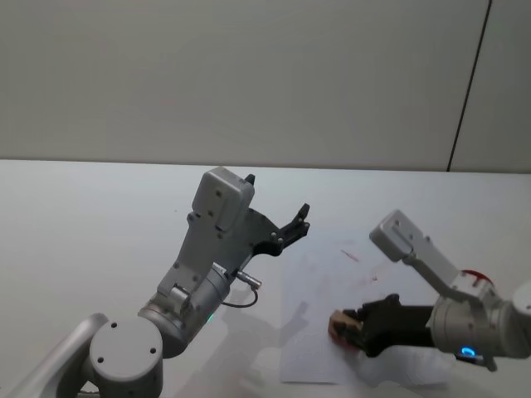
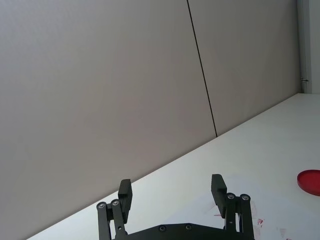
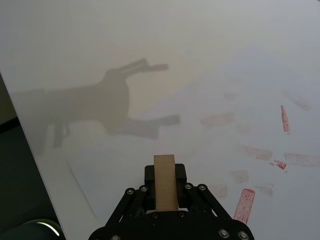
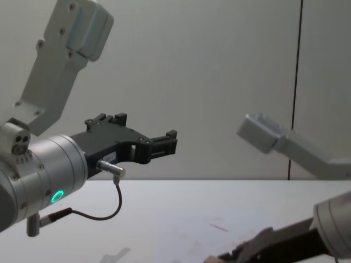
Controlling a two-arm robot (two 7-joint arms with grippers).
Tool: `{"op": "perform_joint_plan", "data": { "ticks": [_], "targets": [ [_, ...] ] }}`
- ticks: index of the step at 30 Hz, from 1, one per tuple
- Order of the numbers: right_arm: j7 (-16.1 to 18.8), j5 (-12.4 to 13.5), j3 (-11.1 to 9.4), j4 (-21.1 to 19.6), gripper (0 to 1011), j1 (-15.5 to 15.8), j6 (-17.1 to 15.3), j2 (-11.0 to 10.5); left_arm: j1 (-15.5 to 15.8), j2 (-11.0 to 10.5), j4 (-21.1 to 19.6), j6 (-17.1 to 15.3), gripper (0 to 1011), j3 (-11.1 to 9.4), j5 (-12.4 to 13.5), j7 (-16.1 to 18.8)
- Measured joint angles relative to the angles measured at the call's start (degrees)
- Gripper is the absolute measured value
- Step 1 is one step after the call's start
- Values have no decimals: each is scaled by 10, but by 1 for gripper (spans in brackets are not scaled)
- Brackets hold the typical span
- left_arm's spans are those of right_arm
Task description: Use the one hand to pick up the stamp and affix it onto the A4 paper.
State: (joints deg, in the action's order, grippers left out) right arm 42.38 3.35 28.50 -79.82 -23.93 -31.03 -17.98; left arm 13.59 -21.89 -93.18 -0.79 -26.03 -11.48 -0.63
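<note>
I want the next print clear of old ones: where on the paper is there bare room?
On the paper, the near-left part, between the stamp in the right gripper and the paper's left edge, is bare. Its far part is crowded with red marks. The left gripper hangs open, high above the table.

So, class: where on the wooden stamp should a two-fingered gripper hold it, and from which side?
Grip the stamp across its two flat, parallel long sides, coming from its back end, so the far end is free for the A4 paper. The right gripper holds it this way.
</note>
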Motion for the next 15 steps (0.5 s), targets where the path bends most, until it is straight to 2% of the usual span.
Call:
{"op": "perform_joint_plan", "data": {
  "ticks": [15],
  "targets": [
    [-17,36,-15,-12,216,-22,-5,8,0,0,0,0,1002,0,0,0]
  ]
}}
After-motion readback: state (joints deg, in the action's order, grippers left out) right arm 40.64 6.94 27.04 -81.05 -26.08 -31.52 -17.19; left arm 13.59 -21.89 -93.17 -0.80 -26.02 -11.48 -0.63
